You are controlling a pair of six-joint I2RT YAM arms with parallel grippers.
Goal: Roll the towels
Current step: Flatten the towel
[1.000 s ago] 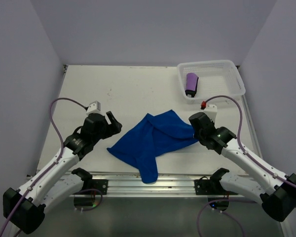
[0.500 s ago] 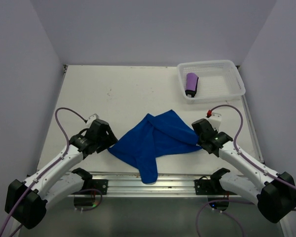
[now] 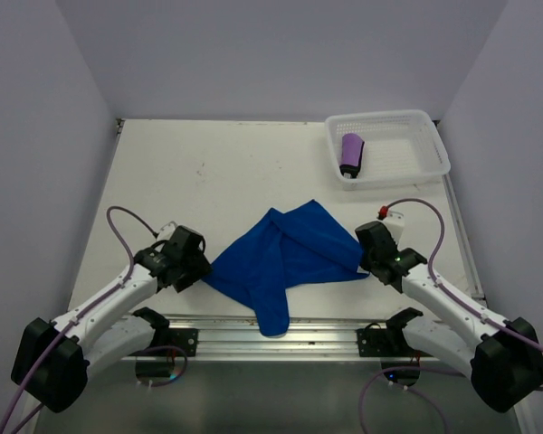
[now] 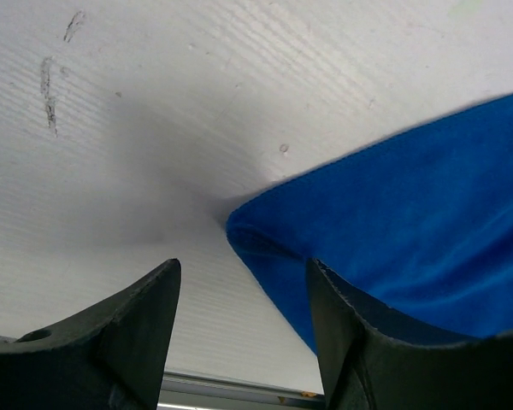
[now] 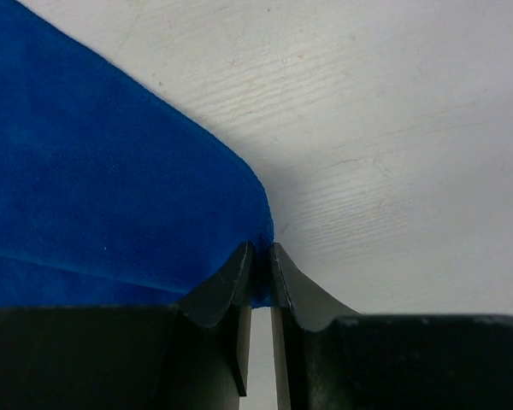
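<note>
Near the front edge of the table (image 3: 208,172), the blue towel (image 3: 285,253) is lying crumpled; the purple towel (image 3: 351,152) is sitting rolled in the basket (image 3: 427,145). The left gripper (image 4: 239,272) is gaping astride the blue one's left corner. The right gripper (image 5: 261,249) is showing only a slit at the right corner; pinching or not, I cannot tell. A loose hold there risks the cloth slipping and bunching.

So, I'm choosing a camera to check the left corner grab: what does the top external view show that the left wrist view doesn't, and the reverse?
Top external only: the white plastic mesh basket holding the rolled dark purple towel, and the right gripper at the bright blue cloth towel's right corner. Left wrist only: the left gripper's open fingers flanking that towel's left corner. Both: the blue towel on the white table.
</note>
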